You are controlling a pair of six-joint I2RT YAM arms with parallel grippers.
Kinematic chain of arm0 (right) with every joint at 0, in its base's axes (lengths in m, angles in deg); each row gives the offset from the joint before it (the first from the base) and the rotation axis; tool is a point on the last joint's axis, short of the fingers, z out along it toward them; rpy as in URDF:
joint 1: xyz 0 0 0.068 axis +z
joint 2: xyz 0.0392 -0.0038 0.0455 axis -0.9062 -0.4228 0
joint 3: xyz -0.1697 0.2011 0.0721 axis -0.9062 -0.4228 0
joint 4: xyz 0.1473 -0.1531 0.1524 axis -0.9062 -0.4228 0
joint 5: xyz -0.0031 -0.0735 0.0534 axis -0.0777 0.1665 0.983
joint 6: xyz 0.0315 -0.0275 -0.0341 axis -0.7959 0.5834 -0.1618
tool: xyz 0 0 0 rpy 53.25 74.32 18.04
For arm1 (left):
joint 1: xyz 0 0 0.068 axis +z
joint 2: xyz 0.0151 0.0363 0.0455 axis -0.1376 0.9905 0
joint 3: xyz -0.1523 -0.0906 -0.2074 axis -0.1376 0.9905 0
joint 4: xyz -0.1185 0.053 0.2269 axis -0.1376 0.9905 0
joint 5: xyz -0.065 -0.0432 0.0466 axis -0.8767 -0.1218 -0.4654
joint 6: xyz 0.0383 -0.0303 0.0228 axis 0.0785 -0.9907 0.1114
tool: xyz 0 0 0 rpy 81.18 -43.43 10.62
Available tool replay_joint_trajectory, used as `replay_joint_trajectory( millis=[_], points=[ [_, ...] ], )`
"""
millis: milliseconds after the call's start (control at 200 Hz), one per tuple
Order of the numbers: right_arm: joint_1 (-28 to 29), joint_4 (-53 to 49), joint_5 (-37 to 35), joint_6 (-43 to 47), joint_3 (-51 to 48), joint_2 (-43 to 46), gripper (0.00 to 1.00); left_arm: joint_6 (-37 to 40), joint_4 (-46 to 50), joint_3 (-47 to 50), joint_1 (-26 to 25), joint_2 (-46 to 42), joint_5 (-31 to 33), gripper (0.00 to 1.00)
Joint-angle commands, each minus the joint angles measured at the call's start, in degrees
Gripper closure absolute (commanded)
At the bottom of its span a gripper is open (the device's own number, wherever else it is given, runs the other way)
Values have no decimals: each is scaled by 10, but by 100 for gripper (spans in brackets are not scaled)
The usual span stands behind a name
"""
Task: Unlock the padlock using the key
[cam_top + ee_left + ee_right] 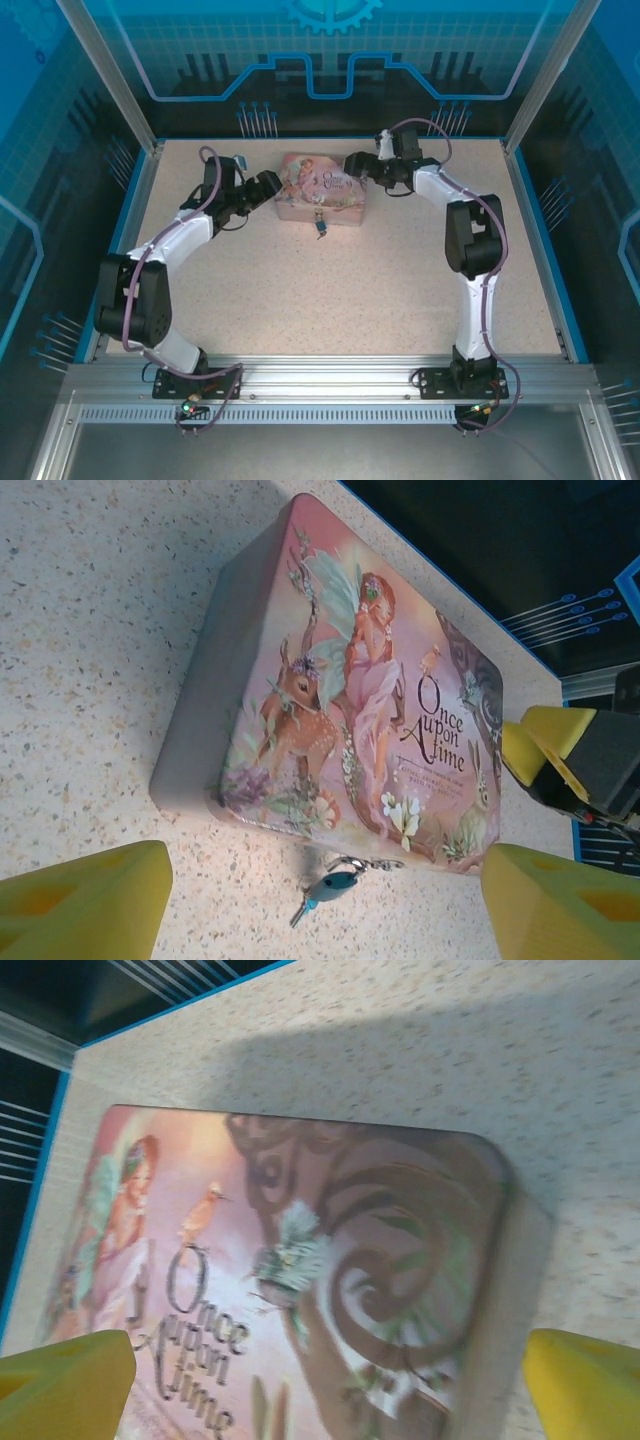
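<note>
Padlock (335,883): tiny blue thing at the bottom centre of the left wrist view. It lies on the table (90,660) right against the front wall of the pink tin (340,710). Its thin silver shackle looks hooked to the tin's clasp, but that's too small to be sure.
Key (298,914): thin grey sliver poking out to the lower left of the padlock. It could be touching the lock or already in the keyhole, can't tell which.
Left gripper (265,188): jaws spread wide and holding nothing, just left of the tin in the top view.
Right gripper (353,163): also spread wide and empty, at the tin's upper right corner.
Handling: I'd guess both are light, hard, slick metal, so expect the lock to swing or skid if you nudge it.
Where to grab: pinch the padlock across the flat sides of its blue body with one gripper. Take the key by its head with the other — not the shaft.
</note>
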Motion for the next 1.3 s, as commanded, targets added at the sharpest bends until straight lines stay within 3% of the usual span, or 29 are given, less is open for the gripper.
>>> replay_joint_trajectory(
  millis=[0,90,265,325,410,530,730,1065,1296],
  points=[
    [-32,-20,-72,51,4,55,0,19,8,-36,25,27,-22,18],
    [-36,-19,-90,86,-63,132,0,20,5,-59,32,57,-33,18],
    [4,34,-45,93,-286,281,2,-3,-18,-99,32,127,-78,19],
    [47,44,-78,84,-351,315,3,-16,-28,-105,31,144,-81,20],
    [130,42,-183,83,-395,336,3,-24,-36,-111,31,162,-77,20],
    [226,37,-325,95,-390,303,8,-39,-45,-130,29,190,-99,20],
    [308,83,-459,158,-340,198,15,-52,-58,-127,27,201,-109,20],
    [335,137,-541,220,-248,69,25,-59,-61,-119,26,201,-111,20],
    [331,178,-560,225,-253,51,33,-58,-57,-125,17,210,-119,20]
  ],
)
